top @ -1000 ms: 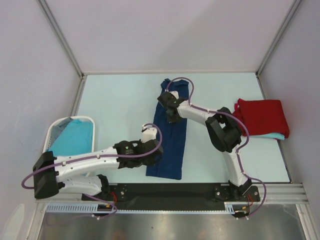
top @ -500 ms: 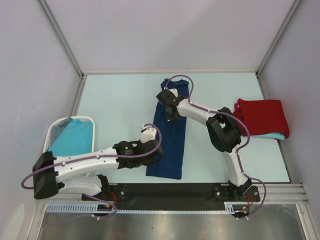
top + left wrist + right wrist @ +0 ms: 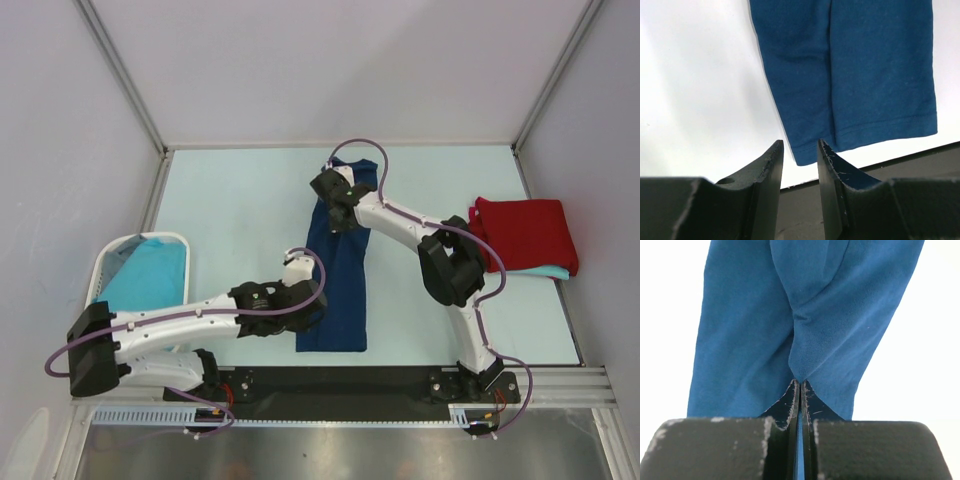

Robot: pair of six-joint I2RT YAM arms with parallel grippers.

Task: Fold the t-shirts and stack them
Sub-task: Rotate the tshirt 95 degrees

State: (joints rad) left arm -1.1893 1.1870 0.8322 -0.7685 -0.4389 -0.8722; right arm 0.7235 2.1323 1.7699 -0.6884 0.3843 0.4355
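Right gripper (image 3: 800,384) farther back, tight on navy t-shirt (image 3: 345,290)

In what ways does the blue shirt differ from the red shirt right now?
The blue shirt lies as a long strip mid-table; the red shirt is folded compactly at the right edge. The right hand pinches the blue shirt; no hand touches the red shirt. Both are plain cloth.

Our left arm (image 3: 170,322) reaches low across toward the right. The left gripper (image 3: 800,146) has its jaws partly apart, with nothing between them. Our right arm (image 3: 400,222) stretches forward and left from its elbow, and the right gripper (image 3: 800,384) is pinched tight on a fold of the navy t-shirt (image 3: 750,330).
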